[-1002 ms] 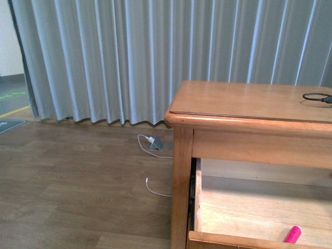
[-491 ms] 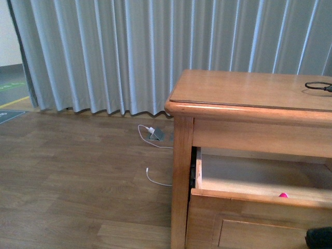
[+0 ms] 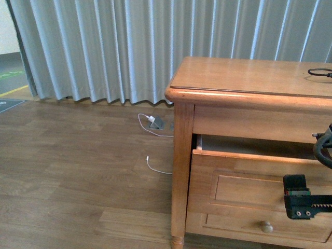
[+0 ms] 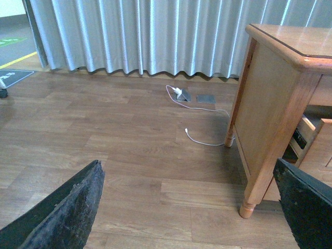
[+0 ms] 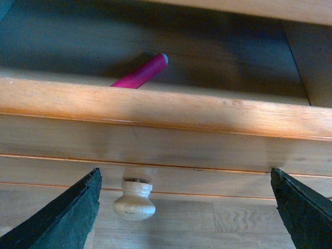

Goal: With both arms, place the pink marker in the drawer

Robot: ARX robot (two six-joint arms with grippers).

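While the front view shows grey curtains (image 3: 129, 46) at far left above a wood floor (image 3: 67, 171), a white cable (image 3: 155, 168) lies on that floor just beside the dresser (image 3: 244, 83). Further right, the drawer (image 3: 249, 181) stands partly open beneath the dresser top, with a dark gap above its front panel. A round knob (image 3: 266, 226) sits on the closed drawer below. At the right edge, the right gripper (image 3: 306, 199) hangs in front of the drawer front, near it; contact cannot be told from this view. A black cable loop (image 3: 320, 72) rests on the dresser top at far right.

Left wrist view: the left gripper (image 4: 189, 207) has its fingers (image 4: 67, 212) spread wide, holding nothing, above bare floor and well apart from the dresser leg (image 4: 248, 207).

Right wrist view: the right gripper has its fingers (image 5: 65, 215) spread wide, empty, on either side of the knob (image 5: 134, 200) and clear of it. The pink marker (image 5: 141, 72) lies inside the drawer (image 5: 166, 111), on its floor behind the front wall, tilted at an angle, its near end hidden by the wall
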